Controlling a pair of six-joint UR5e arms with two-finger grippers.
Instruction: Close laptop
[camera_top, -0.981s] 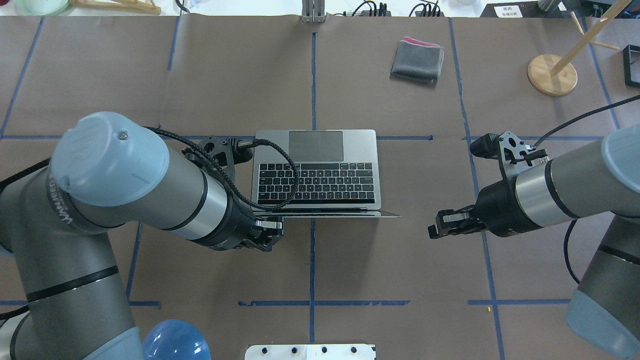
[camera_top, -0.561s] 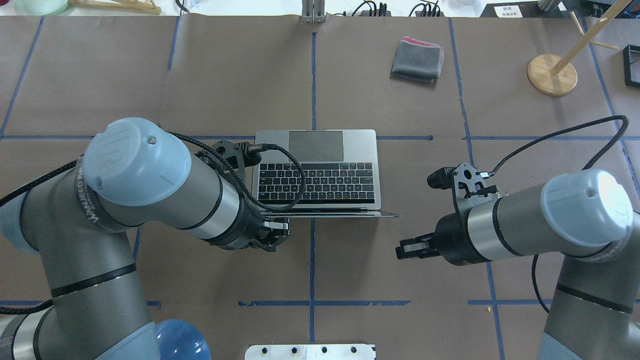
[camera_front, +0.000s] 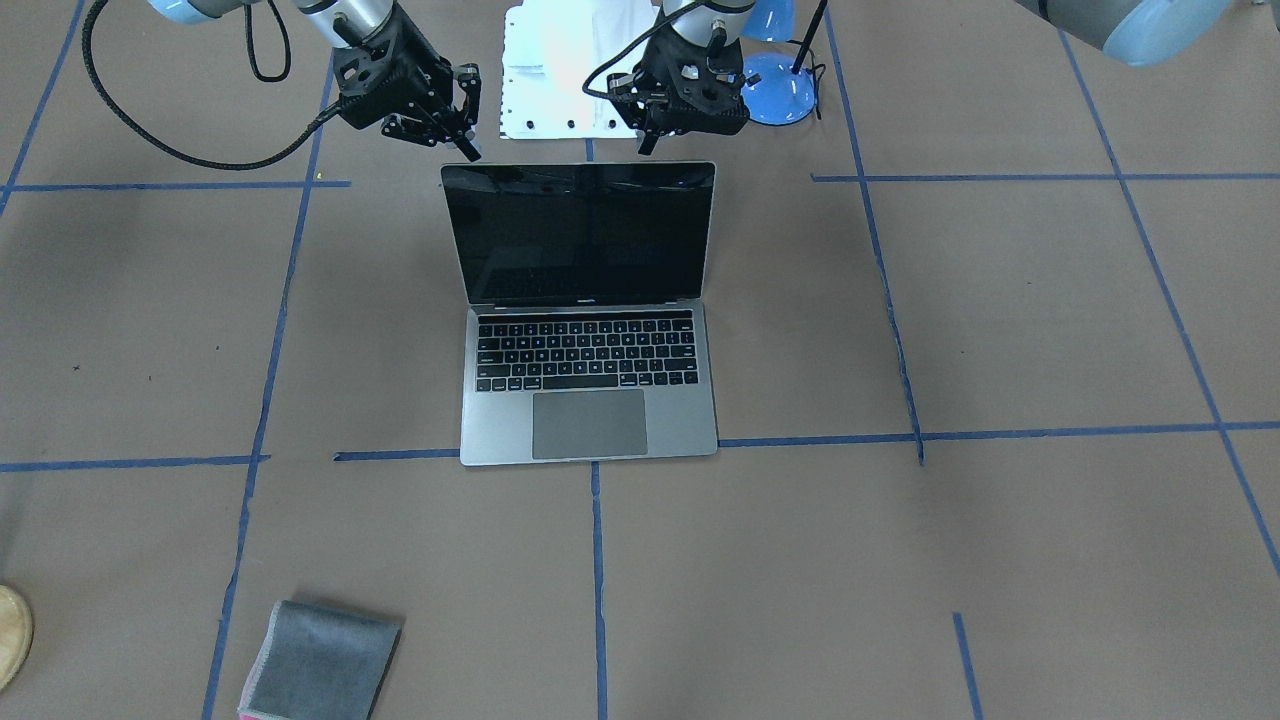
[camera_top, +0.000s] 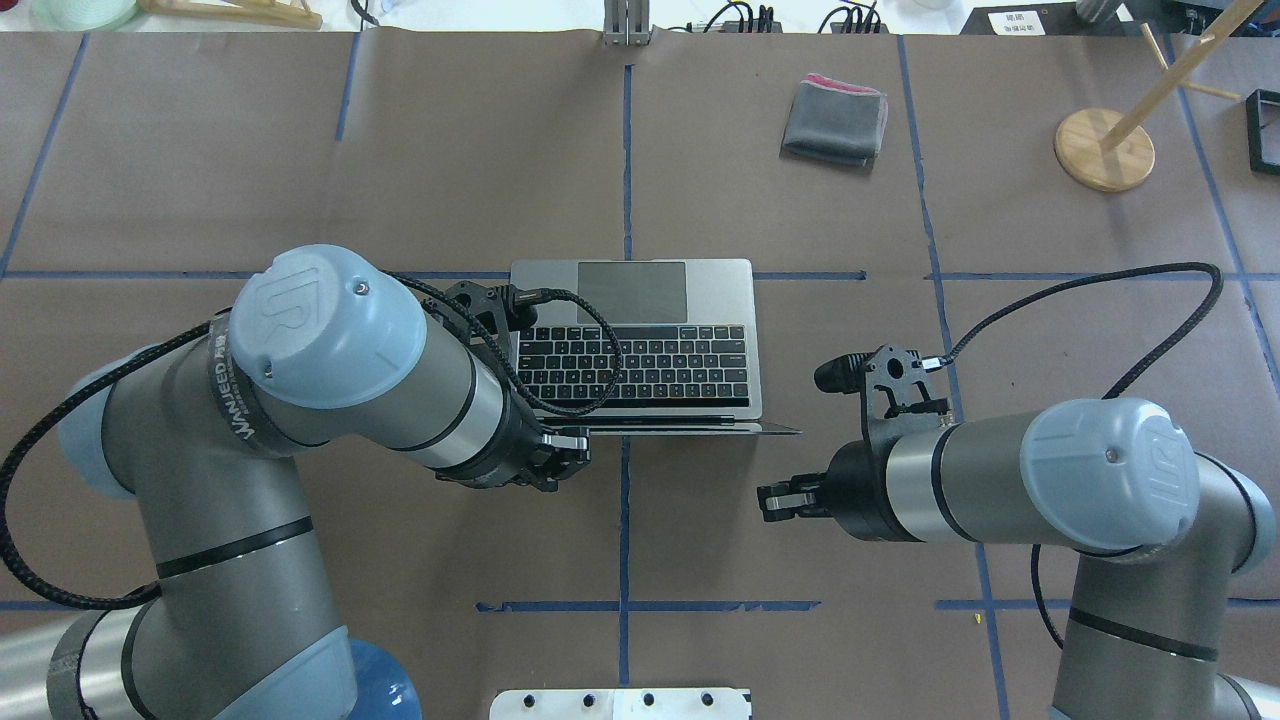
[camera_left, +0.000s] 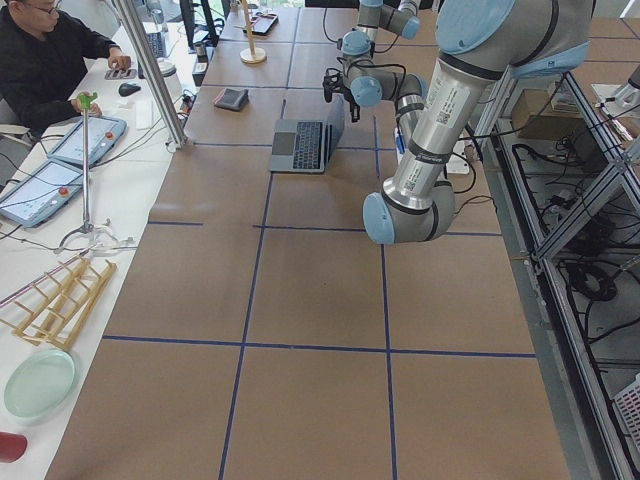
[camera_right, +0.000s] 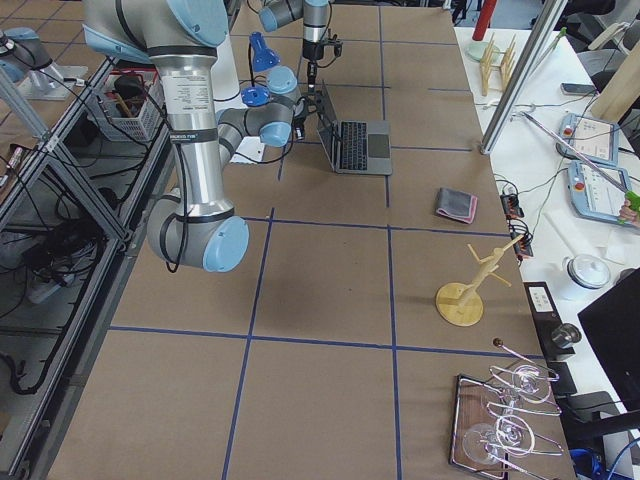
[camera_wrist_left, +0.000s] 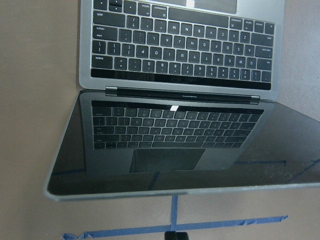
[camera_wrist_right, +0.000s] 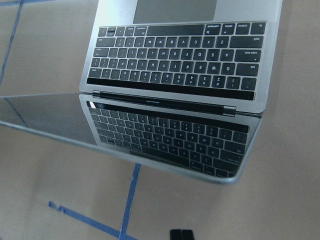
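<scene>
We see our left tool (camera_top: 572, 447) clenched on nothing, just behind the left end of the open laptop (camera_top: 640, 340). Our right tool (camera_top: 768, 500) is clenched and free too, apart from its right end. The surface (camera_top: 800, 620) has brown paper with blue tape lines. A grey cloth (camera_top: 835, 120) and a wooden stand (camera_top: 1104, 148) are far right. The laptop is at the middle, long axis left to right, hinge near the robot, screen facing away.
</scene>
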